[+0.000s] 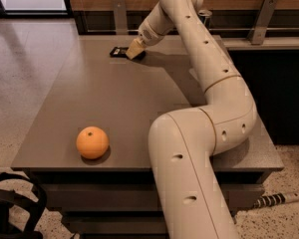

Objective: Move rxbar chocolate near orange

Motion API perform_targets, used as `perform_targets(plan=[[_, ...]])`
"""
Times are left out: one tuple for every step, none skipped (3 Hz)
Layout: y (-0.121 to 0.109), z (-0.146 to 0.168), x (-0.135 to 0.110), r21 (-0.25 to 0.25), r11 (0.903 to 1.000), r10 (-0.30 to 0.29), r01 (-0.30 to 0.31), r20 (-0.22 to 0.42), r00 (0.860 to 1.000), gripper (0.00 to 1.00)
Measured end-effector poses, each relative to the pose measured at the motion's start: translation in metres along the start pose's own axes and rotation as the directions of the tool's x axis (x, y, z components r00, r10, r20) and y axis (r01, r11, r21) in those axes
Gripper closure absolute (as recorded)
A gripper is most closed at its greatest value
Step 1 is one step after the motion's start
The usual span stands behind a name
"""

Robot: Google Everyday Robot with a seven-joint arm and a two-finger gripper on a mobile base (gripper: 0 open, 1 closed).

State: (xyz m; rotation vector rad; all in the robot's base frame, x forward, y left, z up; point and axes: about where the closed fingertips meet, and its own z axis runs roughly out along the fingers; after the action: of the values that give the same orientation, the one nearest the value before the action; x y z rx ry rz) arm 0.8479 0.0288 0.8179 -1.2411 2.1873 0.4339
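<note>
The rxbar chocolate (118, 52) is a thin black bar lying flat at the far edge of the grey table (99, 98). My gripper (135, 50) is down at the bar's right end, touching the table there and covering part of the bar. The orange (92, 142) sits near the table's front left edge, far from the bar and the gripper.
My white arm (204, 113) runs from the front right over the table's right half to the far edge. A wooden wall with metal brackets (120, 14) stands behind the table. A dark counter (284, 83) is at the right. A black object (10, 208) is on the floor at front left.
</note>
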Motion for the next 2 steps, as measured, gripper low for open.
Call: perform_targets(plan=[[-0.011, -0.036, 0.000, 0.053, 0.9984, -0.018, 0.018, 0.008, 1.000, 1.00], [-0.023, -0.083, -0.004, 0.118, 0.9913, -0.063, 0.059, 0.030, 0.998, 1.00]])
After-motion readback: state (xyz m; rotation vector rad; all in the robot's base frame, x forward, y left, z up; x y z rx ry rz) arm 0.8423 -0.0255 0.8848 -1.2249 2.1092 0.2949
